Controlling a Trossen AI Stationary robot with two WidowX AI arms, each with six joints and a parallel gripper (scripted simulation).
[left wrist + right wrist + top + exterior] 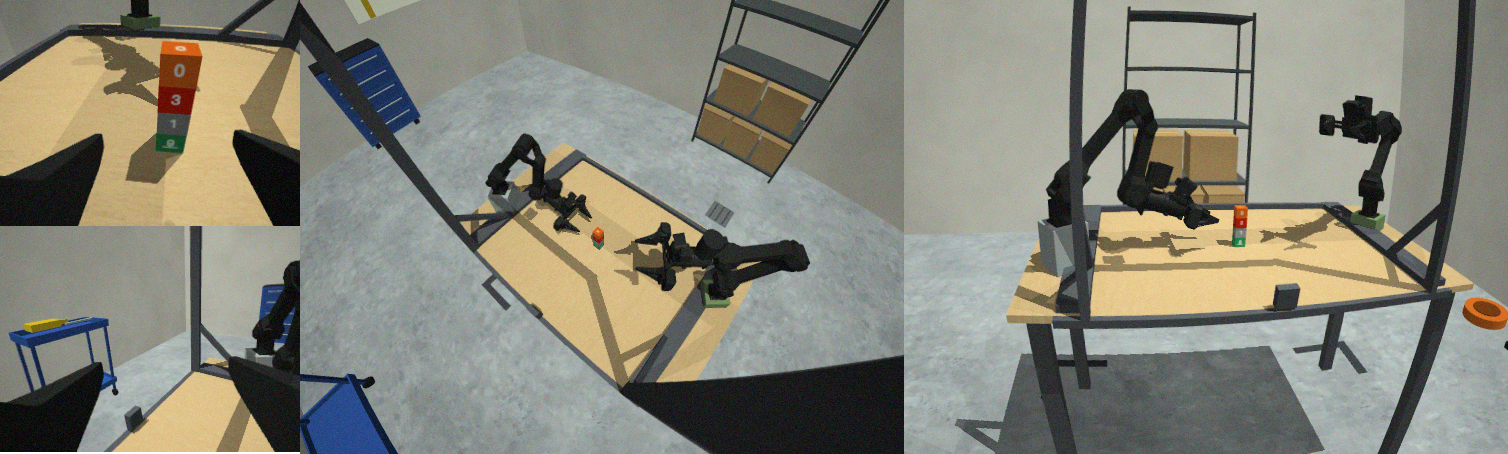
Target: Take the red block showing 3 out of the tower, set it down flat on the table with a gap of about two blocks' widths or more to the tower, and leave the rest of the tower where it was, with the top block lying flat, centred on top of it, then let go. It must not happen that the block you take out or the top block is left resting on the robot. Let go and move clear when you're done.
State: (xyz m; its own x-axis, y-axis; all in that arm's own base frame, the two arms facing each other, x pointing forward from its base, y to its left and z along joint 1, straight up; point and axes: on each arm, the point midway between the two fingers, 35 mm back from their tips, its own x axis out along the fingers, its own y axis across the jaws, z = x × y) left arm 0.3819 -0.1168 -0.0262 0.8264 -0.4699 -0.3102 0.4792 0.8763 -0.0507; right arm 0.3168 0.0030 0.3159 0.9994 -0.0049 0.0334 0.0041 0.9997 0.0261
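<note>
Orange, red, grey and green blocks form an upright tower on a pale, wood-grained table (550,290) (1184,290) (50,100) (170,426). The red block showing 3 (598,239) (1240,223) (175,100) is second from the top, between the orange block showing 0 (598,231) (1240,211) (179,70) and the grey block showing 1 (1239,233) (173,123). The green block (598,246) (1239,242) (170,143) is at the bottom.

The black left arm (540,172) (1139,150) (272,326) arches up from its grey base, then folds down and reaches forward. Its left gripper (585,225) (1218,220) (168,138) is open, pointed fingers spread, near the tower but not touching it.

The right arm (760,250) (1379,160) stands on a green base. Its right gripper (636,255) (1356,125) (164,366) is raised well above the table, also open and holding nothing.

Beyond the table, a dark shelf unit (800,20) (1191,17) holds plain brown boxes (740,89) (1210,155); their contents are hidden. A blue cart (350,420) (75,332) carries a yellow-handled tool (45,325). Pale, slim handles line the blue drawer cabinet (375,95) (272,301).
</note>
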